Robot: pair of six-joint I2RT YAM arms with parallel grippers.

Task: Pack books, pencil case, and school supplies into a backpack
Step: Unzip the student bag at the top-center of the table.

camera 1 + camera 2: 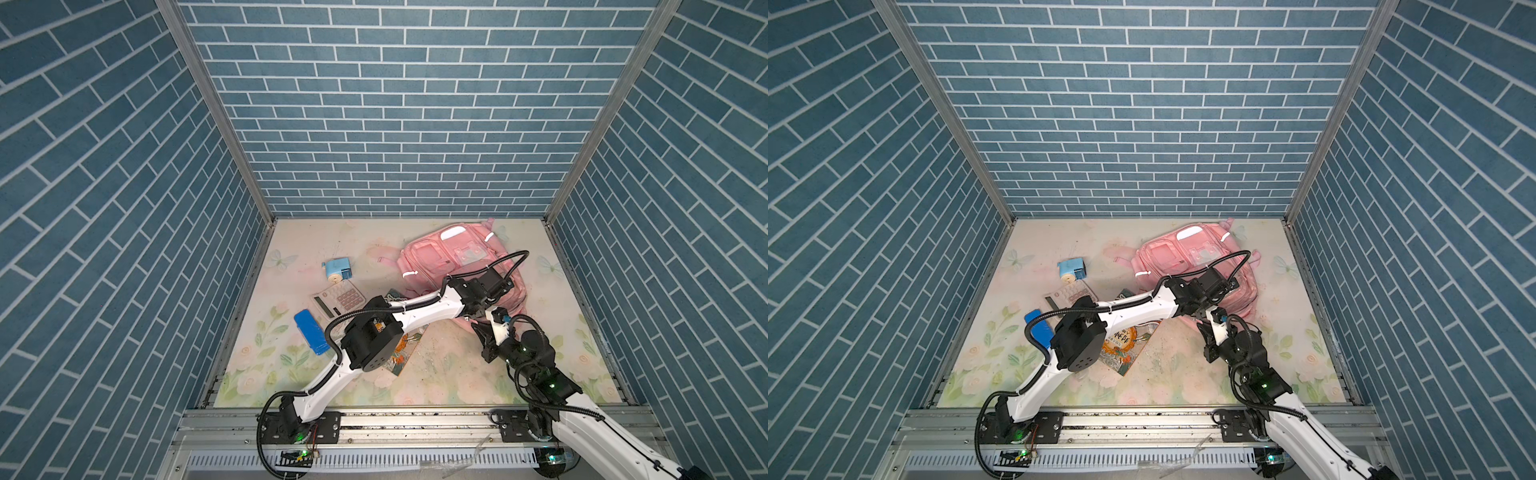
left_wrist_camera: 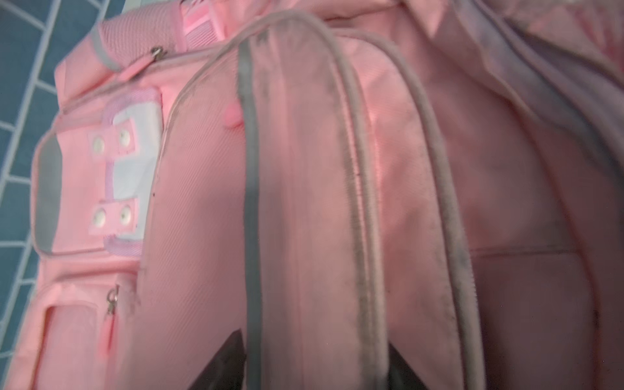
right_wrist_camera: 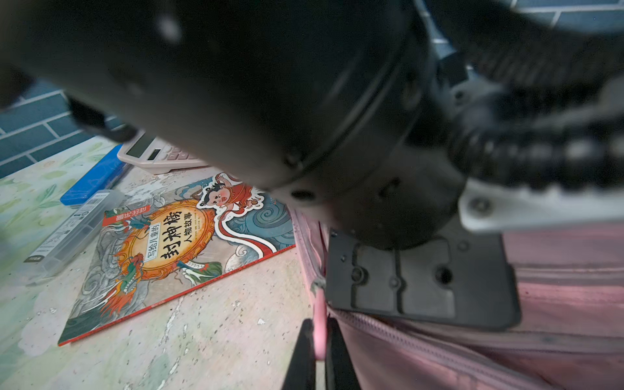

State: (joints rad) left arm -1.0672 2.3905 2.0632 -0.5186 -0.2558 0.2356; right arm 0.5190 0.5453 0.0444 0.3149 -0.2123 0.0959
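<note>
Pink backpack (image 1: 432, 259) lies at one o'clock on your surface (image 1: 457, 374). Only the wrist views show grips: right fingers (image 3: 302, 358) pinched on its tab (image 3: 319, 337); left fingers (image 2: 229, 358) half-apart astride a flap (image 2: 304, 202), hold unclear.

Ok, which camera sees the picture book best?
The right wrist view: the book lies nearly whole there, its cover picture clear. In both top views the left arm covers most of the book. The left wrist view shows the backpack, no book.
</note>
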